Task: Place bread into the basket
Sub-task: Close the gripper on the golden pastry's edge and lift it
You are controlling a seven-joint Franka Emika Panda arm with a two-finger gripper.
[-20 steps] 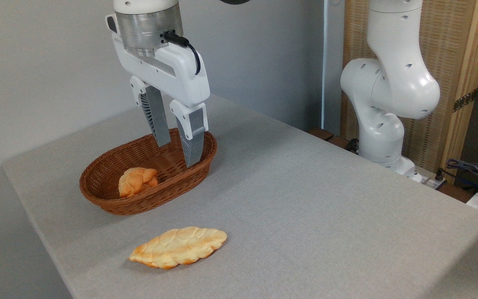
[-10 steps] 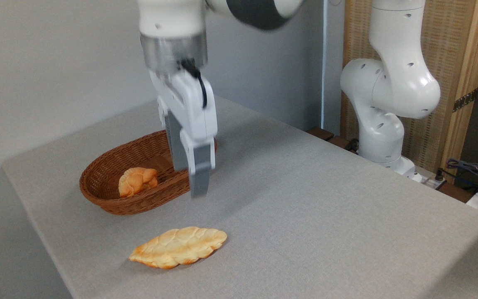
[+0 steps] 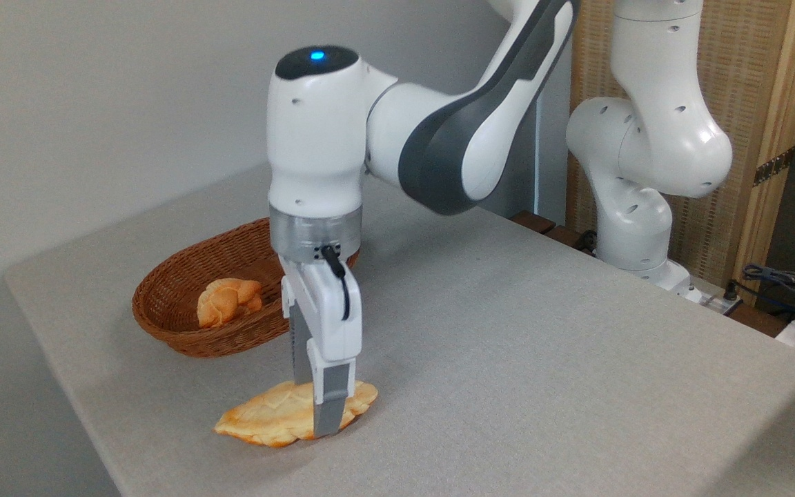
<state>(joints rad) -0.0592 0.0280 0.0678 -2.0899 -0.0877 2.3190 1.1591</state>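
The bread [image 3: 273, 417] lies flat on the table [image 3: 542, 359] near its front edge, outside the basket [image 3: 183, 324] that sits toward the left edge. The gripper [image 3: 315, 407] points straight down, its fingers [image 3: 328, 411] spread astride the loaf's right half, one on each side

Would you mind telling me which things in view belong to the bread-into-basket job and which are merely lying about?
Belonging to the job:
- braided loaf on the table, jaws straddling it
- wicker basket
- gripper

Lying about:
- knot-shaped roll, already in the basket
- cables at far right
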